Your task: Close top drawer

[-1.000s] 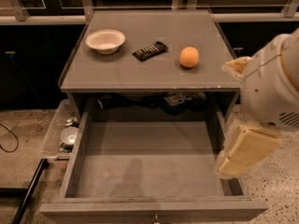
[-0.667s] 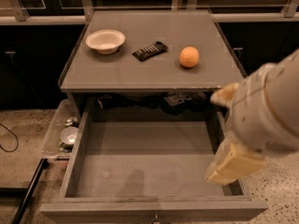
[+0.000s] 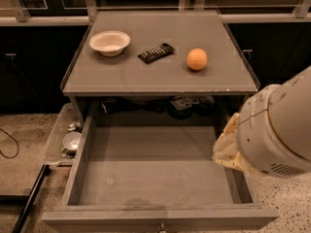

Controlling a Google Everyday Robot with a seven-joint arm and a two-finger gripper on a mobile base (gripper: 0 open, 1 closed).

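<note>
The top drawer (image 3: pixel 160 214) is pulled far out of the grey cabinet toward me. Its wide, deep inside is bare, and its small round knob (image 3: pixel 161 225) shows at the bottom edge of the view. My gripper (image 3: pixel 227 147) is the cream-coloured part at the drawer's right wall, over the inside right edge. It is mostly hidden behind the arm's big white body (image 3: pixel 277 130), which fills the right side of the view. It holds nothing that I can see.
On the cabinet top (image 3: pixel 160 79) sit a white bowl (image 3: pixel 110 42), a flat black object (image 3: pixel 155 53) and an orange (image 3: pixel 197 59). Dark items (image 3: pixel 182 103) lie in the cavity behind the drawer. A clear bin (image 3: pixel 57 139) with metal items stands on the floor to the left.
The arm has shifted. Its white body now covers most of the cream gripper, which sits lower and further left at the drawer's right wall. The drawer has not moved.
</note>
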